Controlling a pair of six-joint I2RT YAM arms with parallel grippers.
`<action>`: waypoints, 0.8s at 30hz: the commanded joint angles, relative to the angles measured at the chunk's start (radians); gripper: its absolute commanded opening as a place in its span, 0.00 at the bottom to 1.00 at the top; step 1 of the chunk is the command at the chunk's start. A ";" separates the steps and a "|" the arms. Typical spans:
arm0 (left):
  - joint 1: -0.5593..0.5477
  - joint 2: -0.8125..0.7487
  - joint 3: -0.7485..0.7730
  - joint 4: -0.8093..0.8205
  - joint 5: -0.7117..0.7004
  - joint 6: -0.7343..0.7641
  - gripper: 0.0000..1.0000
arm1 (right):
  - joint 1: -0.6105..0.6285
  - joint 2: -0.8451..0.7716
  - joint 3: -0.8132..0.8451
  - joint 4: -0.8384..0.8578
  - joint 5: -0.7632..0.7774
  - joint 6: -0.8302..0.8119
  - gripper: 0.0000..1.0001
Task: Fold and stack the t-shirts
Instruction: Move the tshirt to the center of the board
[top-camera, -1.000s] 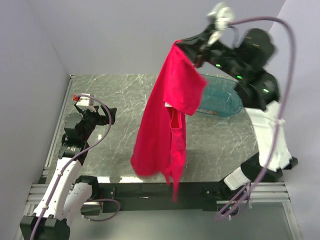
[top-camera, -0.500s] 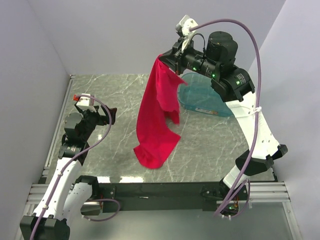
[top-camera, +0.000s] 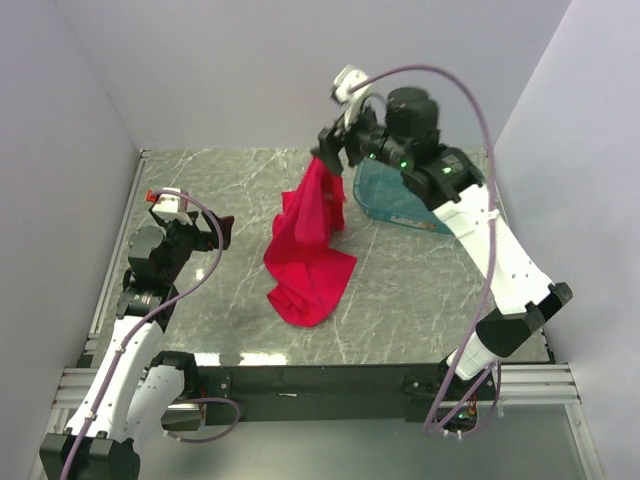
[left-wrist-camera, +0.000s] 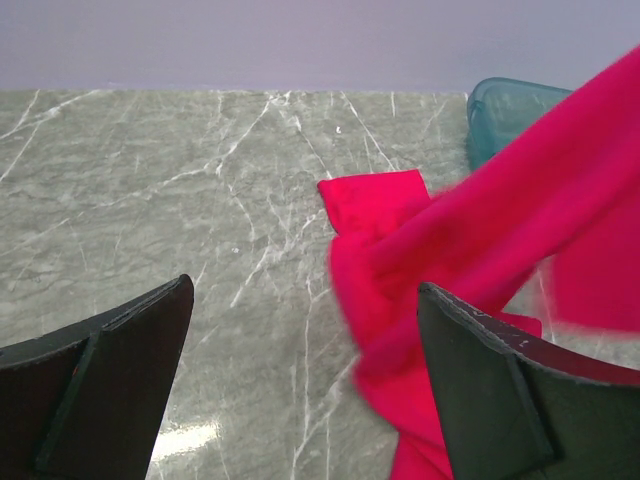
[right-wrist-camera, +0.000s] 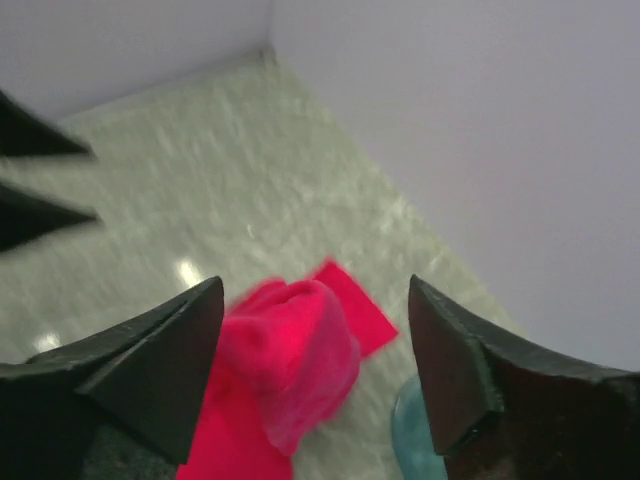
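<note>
One bright red t-shirt (top-camera: 305, 270) shows, part crumpled on the marble table (top-camera: 200, 180) and part still strung upward toward my right gripper (top-camera: 327, 150). That gripper hovers high over the table's back middle, its jaws open. In the right wrist view a bunched, blurred top of the t-shirt (right-wrist-camera: 290, 350) sits below the right gripper (right-wrist-camera: 315, 283), clamped by neither finger. My left gripper (top-camera: 215, 230) is open at the left, apart from the cloth. In the left wrist view the t-shirt (left-wrist-camera: 470, 230) lies ahead and right of the left gripper (left-wrist-camera: 305, 285).
A teal see-through tub (top-camera: 400, 200) stands at the back right, just right of the shirt, and shows as the tub (left-wrist-camera: 505, 105) and the tub (right-wrist-camera: 415, 440) in the wrist views. Lilac walls close in the back and both sides. A black rail runs along the near edge.
The right arm swung left and down with the hanging shirt, then its jaws opened. The shirt dropped and its lower part now lies bunched on the table. The left arm stayed still.
</note>
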 joint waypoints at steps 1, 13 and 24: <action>-0.003 -0.027 0.001 0.048 0.007 0.017 0.99 | -0.033 -0.036 -0.150 0.012 0.056 -0.090 0.84; -0.005 -0.021 0.012 0.045 0.031 0.006 0.99 | -0.322 0.094 -0.555 0.043 0.072 -0.202 0.76; -0.010 -0.021 0.013 0.048 0.050 0.003 0.99 | -0.325 0.392 -0.399 -0.022 0.372 -0.370 0.71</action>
